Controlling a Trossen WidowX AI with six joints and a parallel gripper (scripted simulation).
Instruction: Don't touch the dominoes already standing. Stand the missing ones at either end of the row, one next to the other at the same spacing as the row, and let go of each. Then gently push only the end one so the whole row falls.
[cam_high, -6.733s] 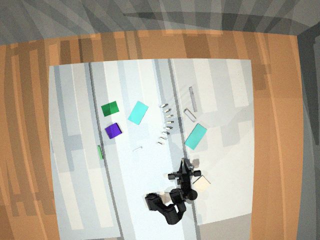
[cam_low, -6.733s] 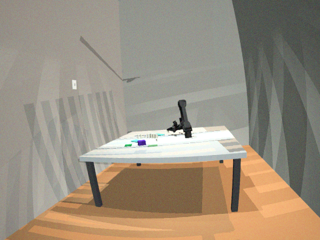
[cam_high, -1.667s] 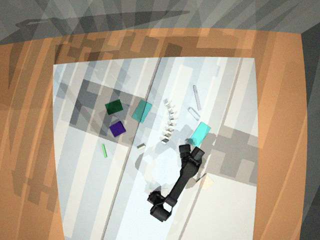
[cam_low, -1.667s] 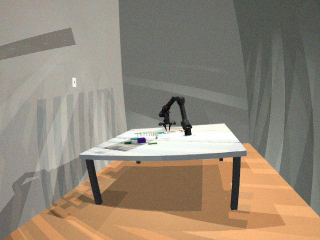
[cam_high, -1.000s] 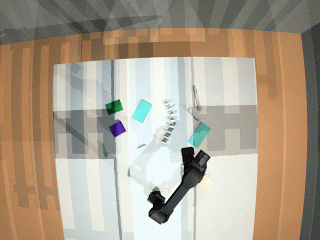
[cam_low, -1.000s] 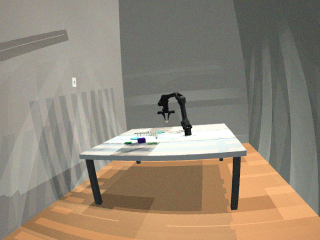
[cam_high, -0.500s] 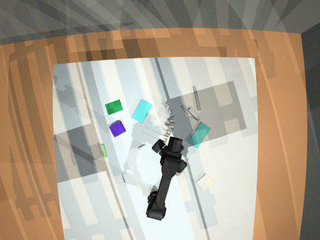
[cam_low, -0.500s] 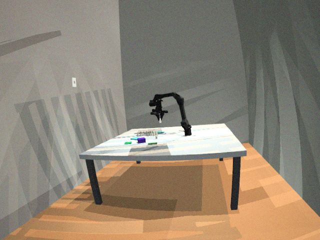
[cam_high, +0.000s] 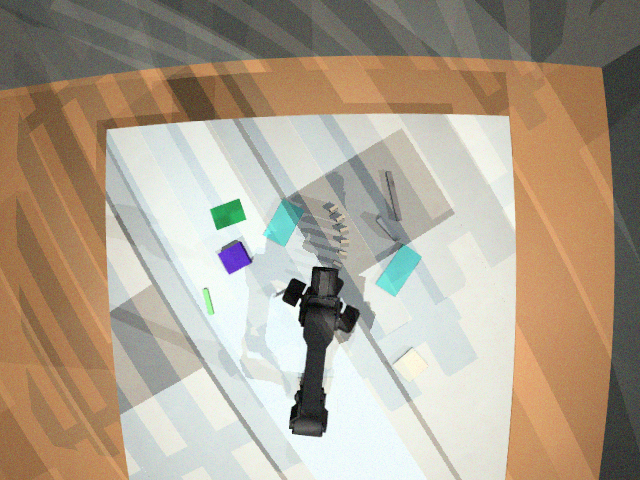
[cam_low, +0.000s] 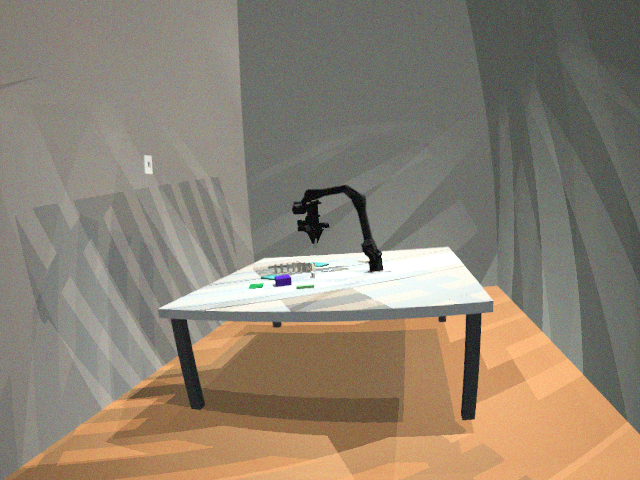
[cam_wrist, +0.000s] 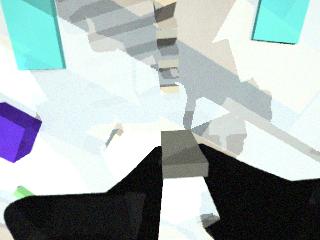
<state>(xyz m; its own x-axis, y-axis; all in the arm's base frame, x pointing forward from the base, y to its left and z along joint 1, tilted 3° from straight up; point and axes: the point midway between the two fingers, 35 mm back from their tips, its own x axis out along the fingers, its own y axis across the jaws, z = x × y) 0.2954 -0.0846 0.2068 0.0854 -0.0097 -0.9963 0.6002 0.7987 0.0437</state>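
Observation:
A curved row of several pale dominoes stands upright in the top view (cam_high: 343, 241), in the exterior view (cam_low: 294, 267) and at the top of the wrist view (cam_wrist: 169, 89). My gripper (cam_low: 314, 241) (cam_wrist: 179, 150) is shut on a grey-looking domino (cam_wrist: 184, 150), seen between the fingers in the wrist view. It is high above the table, near the row's near end. The fingertips are hidden under the arm in the top view. Another loose domino (cam_high: 279, 290) (cam_low: 312, 275) (cam_wrist: 114, 135) stands on the table apart from the row, to the left of the gripper.
Turquoise slabs (cam_high: 283, 223) (cam_high: 398, 270) lie on either side of the row. A purple block (cam_high: 234, 257) (cam_low: 282, 280) (cam_wrist: 14, 131), a green slab (cam_high: 227, 213) and a light green bar (cam_high: 208, 301) are at the left. Grey bars (cam_high: 393, 196) (cam_high: 387, 228) and a cream block (cam_high: 410, 364) are at the right.

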